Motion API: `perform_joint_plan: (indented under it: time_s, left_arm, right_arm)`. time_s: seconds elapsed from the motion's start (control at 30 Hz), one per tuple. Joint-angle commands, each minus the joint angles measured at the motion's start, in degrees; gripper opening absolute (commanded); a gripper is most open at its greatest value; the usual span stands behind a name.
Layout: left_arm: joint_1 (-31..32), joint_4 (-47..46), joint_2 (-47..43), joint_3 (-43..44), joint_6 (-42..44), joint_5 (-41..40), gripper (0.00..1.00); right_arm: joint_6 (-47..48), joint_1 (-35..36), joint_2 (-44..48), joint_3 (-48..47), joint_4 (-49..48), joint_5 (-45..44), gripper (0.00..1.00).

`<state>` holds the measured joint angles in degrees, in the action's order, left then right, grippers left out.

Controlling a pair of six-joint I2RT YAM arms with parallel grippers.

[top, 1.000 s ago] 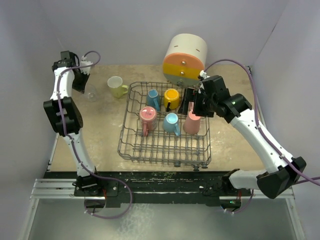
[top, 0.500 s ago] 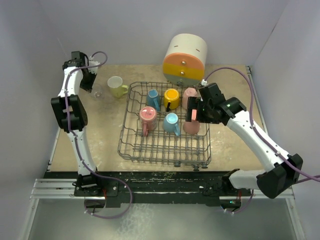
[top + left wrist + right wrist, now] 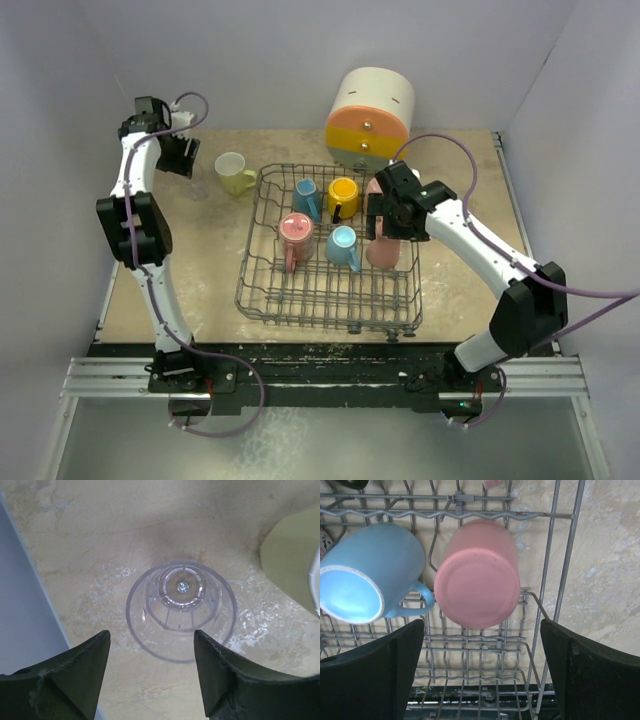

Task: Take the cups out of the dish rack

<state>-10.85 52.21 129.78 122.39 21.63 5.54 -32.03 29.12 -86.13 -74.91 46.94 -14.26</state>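
Beige mottled worktop carries the clear glass, standing on end with its axis vertical, just ahead of the left gripper, whose spread fingers touch nothing. Inside the dish rack a pink cup sits inverted, base upward, under the wide-open right gripper.

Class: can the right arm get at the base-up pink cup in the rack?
Probably yes: the open right gripper hangs over the pink cup, nothing covering it, though the blue cup sits close beside.
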Motion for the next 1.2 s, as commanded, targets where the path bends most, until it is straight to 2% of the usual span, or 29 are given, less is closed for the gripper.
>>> perform_joint_plan:
  time_s: [0.0,0.2,0.3,0.37,0.43,0.57,0.67,0.83,1.0,1.17]
  left_arm:
    - [-0.4,-2.9,-9.8,-0.6,-0.9,3.1,0.75]
    - [-0.2,0.2,-17.5,-0.4,-0.9,9.5,0.93]
    - [-0.2,2.1,-22.5,-1.8,-0.6,14.2,0.94]
    - [-0.2,2.9,-27.0,-5.2,-0.5,18.2,1.0]
    - [-0.2,3.0,-31.2,-9.5,-0.4,21.3,0.99]
    - [-0.3,1.7,-37.6,-16.8,0.4,20.3,0.99]
    - [-1.7,0.7,-39.8,-18.1,0.4,18.7,0.99]
    - [-2.5,3.3,-41.8,-20.4,2.8,22.7,0.99]
    - [-2.4,-1.7,-46.9,-30.2,6.9,26.6,0.99]
    - [-2.3,-2.2,-50.4,-36.2,14.3,34.0,0.99]
  right_arm:
    - [0.9,-0.2,-1.5,-3.2,-2.3,-3.3,1.0]
    - [1.3,-0.2,-4.1,-3.0,-4.1,-5.0,0.97]
    - [1.6,-0.3,-5.6,-2.9,-4.9,-5.1,0.94]
    - [1.8,-0.3,-6.1,-2.5,-5.4,-4.7,0.93]
    - [2.4,-0.3,-6.3,-1.8,-6.4,-3.8,0.9]
    - [2.9,-0.3,-7.0,-1.3,-7.0,-3.8,0.84]
    - [3.1,-0.2,-7.7,-1.5,-7.1,-3.3,0.76]
    - [3.9,-0.2,-7.2,-1.9,-6.1,-3.5,0.55]
    - [3.0,-0.3,-4.7,-3.0,-3.7,-3.4,0.36]
    - [3.3,-0.1,-1.9,-10.1,0.2,-5.0,0.25]
